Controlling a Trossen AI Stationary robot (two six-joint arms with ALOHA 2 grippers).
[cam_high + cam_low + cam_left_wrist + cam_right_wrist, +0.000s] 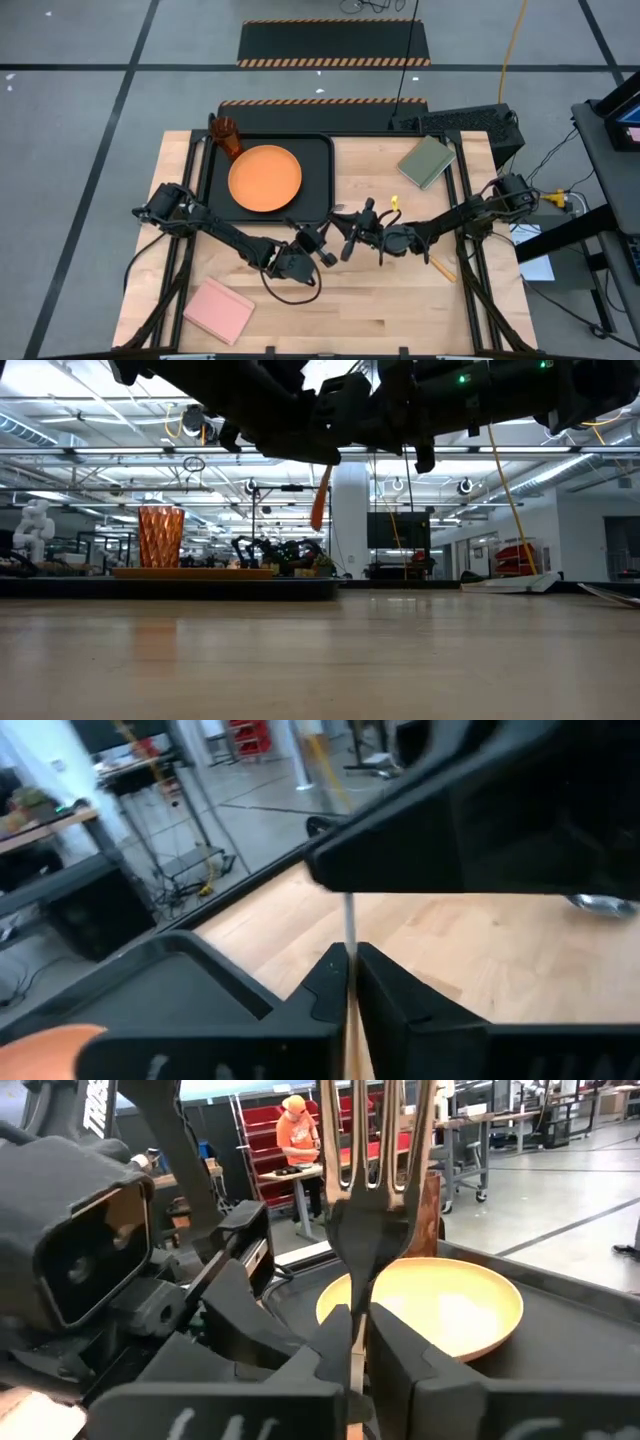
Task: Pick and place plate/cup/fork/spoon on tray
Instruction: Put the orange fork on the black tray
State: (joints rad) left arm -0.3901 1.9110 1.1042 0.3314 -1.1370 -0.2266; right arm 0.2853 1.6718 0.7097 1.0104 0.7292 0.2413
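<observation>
Plate: plate (264, 178) sits flat in the tray (318, 150), so that one's placed.
Cup: cup (228, 136) stands upright at the tray's far-left corner; looks placed as well.
Fork: fork (372, 1190) is pinched in the right gripper (352, 236), tines up, off the table beside the tray's near-right corner.
Left gripper: left gripper (350, 982) is closed on a thin metal shaft; which utensil, I cannot tell.
Spoon: a silver bowl (600, 902) lies on the bare wood, probably the spoon.
Left to do: fork onto the tray, then the spoon.
</observation>
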